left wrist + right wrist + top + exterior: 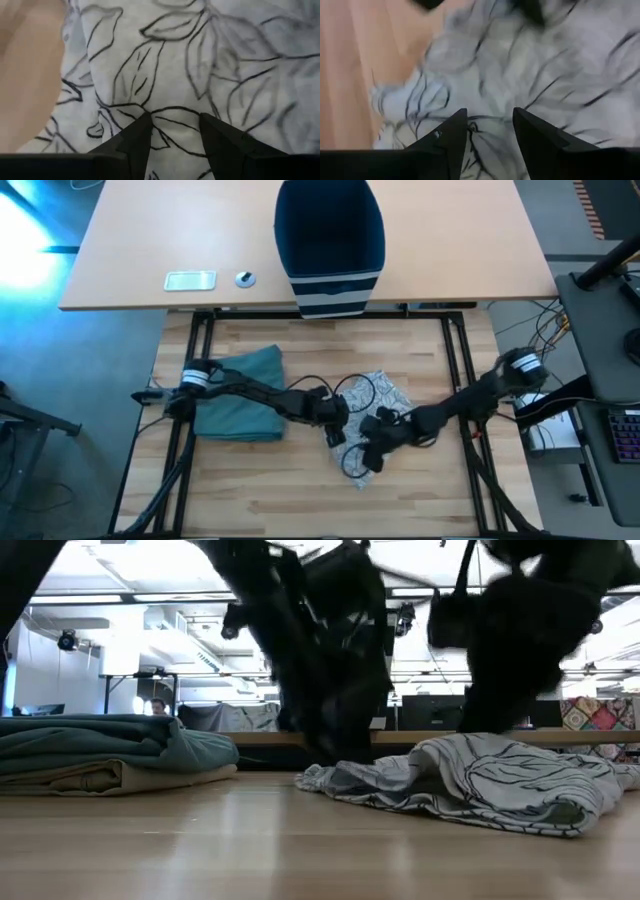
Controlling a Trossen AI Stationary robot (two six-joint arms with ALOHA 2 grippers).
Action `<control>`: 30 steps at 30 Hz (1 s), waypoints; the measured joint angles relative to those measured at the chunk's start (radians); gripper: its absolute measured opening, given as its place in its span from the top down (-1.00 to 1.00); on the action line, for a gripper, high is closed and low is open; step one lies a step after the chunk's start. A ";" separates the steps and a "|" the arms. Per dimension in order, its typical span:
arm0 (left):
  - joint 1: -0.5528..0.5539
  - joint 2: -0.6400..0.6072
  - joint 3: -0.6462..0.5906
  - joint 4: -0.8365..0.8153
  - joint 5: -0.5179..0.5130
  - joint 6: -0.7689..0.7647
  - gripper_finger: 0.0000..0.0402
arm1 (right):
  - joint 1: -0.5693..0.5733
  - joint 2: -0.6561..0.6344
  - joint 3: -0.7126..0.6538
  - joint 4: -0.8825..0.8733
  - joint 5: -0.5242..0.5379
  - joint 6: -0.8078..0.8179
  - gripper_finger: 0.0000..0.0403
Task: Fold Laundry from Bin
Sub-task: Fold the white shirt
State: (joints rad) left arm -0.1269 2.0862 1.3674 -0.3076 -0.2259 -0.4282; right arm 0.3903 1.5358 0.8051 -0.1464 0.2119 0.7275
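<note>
A pale grey cloth with a black leaf print (383, 395) lies crumpled on the wooden table's middle (470, 785). My left gripper (337, 428) stands open over its left part, fingers pointing down at the print (175, 122). My right gripper (372, 448) is open over its near edge (490, 117). A folded teal garment (242, 395) rests at the left on a beige one (120, 778). The navy bin (330, 230) stands on the far desk. My left gripper has its fingertips (142, 125) down at the printed cloth, which shows flat in the gap between them; whether they touch it I cannot tell. My right gripper has its fingertips (457, 120) close over the cloth near its edge; touching or not, I cannot tell.
A white flat device (190, 280) and a small round thing (245, 278) lie on the far desk left of the bin. Bare wood runs along the table's near side (300, 500) and at its right.
</note>
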 joint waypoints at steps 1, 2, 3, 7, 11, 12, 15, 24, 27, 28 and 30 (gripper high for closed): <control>0.004 0.011 -0.008 0.013 -0.003 0.000 0.24 | 0.006 0.033 0.009 0.001 -0.033 0.019 0.23; 0.006 0.021 -0.012 0.020 0.000 0.006 0.24 | 0.016 0.064 0.019 -0.003 -0.079 0.030 0.23; 0.010 0.025 -0.020 0.025 0.004 0.011 0.24 | 0.031 0.091 0.029 -0.018 -0.130 0.033 0.23; 0.012 0.033 -0.052 0.035 0.035 0.021 0.24 | 0.085 0.119 0.082 -0.196 -0.180 0.030 0.23; 0.006 0.032 -0.061 0.026 0.071 0.019 0.29 | 0.104 0.070 0.151 -0.447 -0.187 0.032 0.23; 0.003 0.032 -0.061 0.022 0.073 0.019 0.30 | 0.105 0.050 0.172 -0.479 -0.191 0.033 0.23; -0.005 0.030 -0.051 0.001 0.078 0.021 0.35 | 0.114 -0.023 0.230 -0.449 -0.138 0.039 0.23; -0.010 0.026 -0.023 -0.048 0.105 0.055 0.40 | 0.095 0.084 0.155 -0.220 -0.040 0.089 0.23; -0.012 0.024 -0.026 -0.090 0.113 0.078 0.40 | 0.110 0.152 0.141 -0.253 -0.210 0.104 0.24; -0.014 0.024 -0.026 -0.095 0.113 0.081 0.40 | 0.116 0.159 0.141 -0.288 -0.278 0.115 0.25; -0.018 0.024 -0.026 -0.100 0.114 0.085 0.40 | 0.133 0.153 0.146 -0.325 -0.313 0.132 0.27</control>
State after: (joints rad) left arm -0.1452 2.1101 1.3418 -0.4072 -0.1120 -0.3428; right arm 0.5232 1.6885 0.9508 -0.4714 -0.1006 0.8591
